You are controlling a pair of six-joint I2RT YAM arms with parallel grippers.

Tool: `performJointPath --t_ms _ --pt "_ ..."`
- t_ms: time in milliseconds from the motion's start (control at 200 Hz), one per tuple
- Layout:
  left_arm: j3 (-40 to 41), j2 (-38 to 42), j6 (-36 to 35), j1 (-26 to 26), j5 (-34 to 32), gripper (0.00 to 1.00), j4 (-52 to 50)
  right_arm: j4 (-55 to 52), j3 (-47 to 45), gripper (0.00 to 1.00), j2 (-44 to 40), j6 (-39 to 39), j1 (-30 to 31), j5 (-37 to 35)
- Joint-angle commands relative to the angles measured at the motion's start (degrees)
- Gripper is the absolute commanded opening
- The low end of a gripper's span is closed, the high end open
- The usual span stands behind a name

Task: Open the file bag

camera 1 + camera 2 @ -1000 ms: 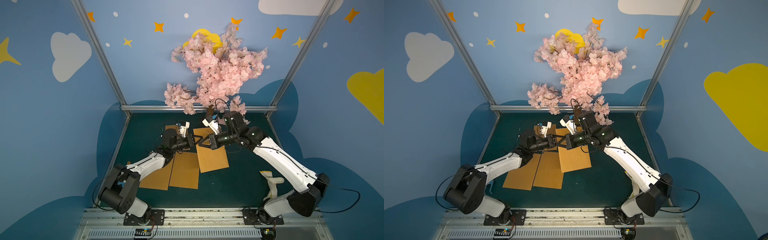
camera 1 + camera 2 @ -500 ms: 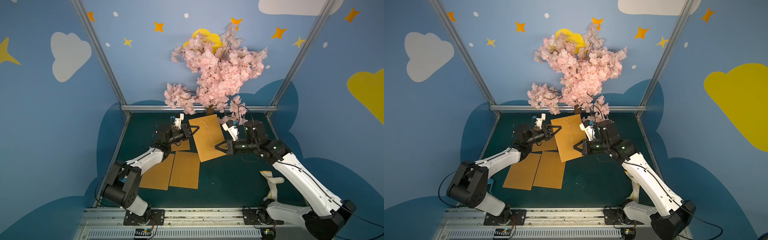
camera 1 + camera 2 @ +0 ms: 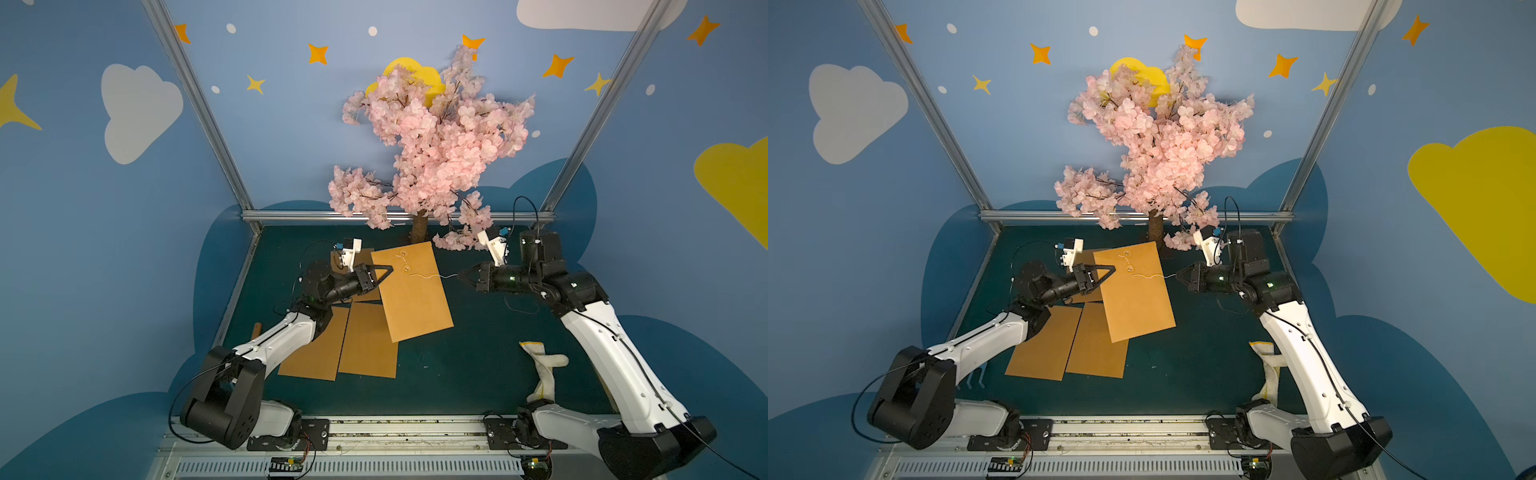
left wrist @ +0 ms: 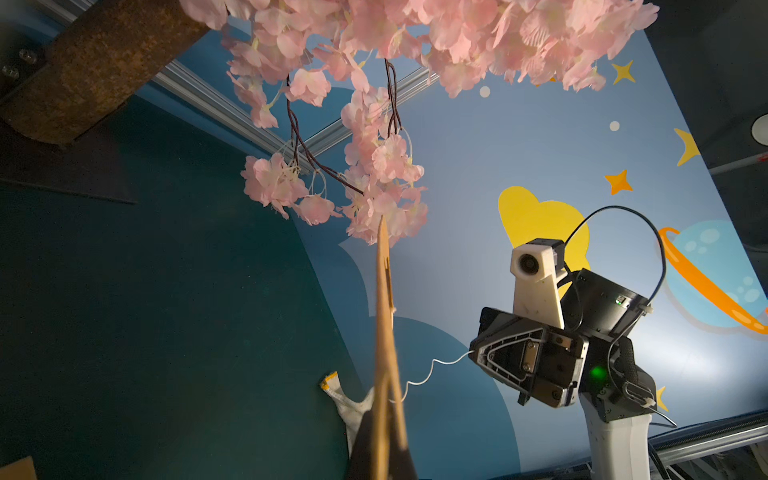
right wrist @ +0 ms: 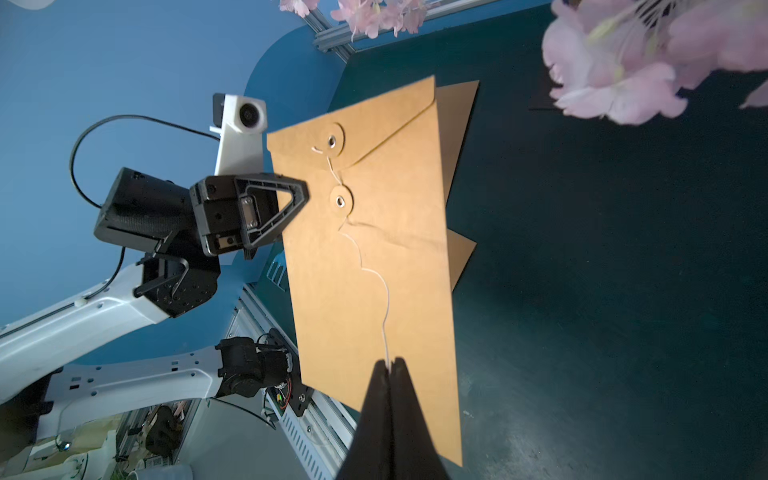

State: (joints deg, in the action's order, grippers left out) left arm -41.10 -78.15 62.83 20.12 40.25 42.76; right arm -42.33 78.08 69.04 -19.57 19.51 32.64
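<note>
Bag point(image 3: 415, 299) is up off the surface point(image 3: 478, 365), held by the left gripper point(image 3: 390, 268). Its jaws are clamped on the bag's long edge, up near the flap. Long axis runs back to front: flap end points at the tree point(image 3: 419, 226), bottom end comes toward the front and swings a bit to the right arm's side. Button side faces up & toward the right arm, and from the left wrist cam we only see it edge-on. Flap's down.

Right gripper point(image 3: 459, 274) sits just off the bag's other long edge, not touching it. Its jaws are shut tight on the end of the white string point(image 3: 428, 276), which runs wavy from the lower button point(image 5: 340, 202).

More brown bags point(image 3: 365, 345) lie flat below. We can't tell if the held one's bottom end touches them.
</note>
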Motion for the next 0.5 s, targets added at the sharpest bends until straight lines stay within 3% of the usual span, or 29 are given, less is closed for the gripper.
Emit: performJointPath --t_ms 0,491 --pt "1.55 3.06 -1.98 -0.17 1.62 0.02 -0.72 -0.98 3.04 0.00 1.81 1.74 -0.91 1.34" --pt "4.31 11.00 -5.20 -0.35 0.61 0.03 -8.32 -1.27 5.40 0.00 4.38 2.42 -4.28 2.42"
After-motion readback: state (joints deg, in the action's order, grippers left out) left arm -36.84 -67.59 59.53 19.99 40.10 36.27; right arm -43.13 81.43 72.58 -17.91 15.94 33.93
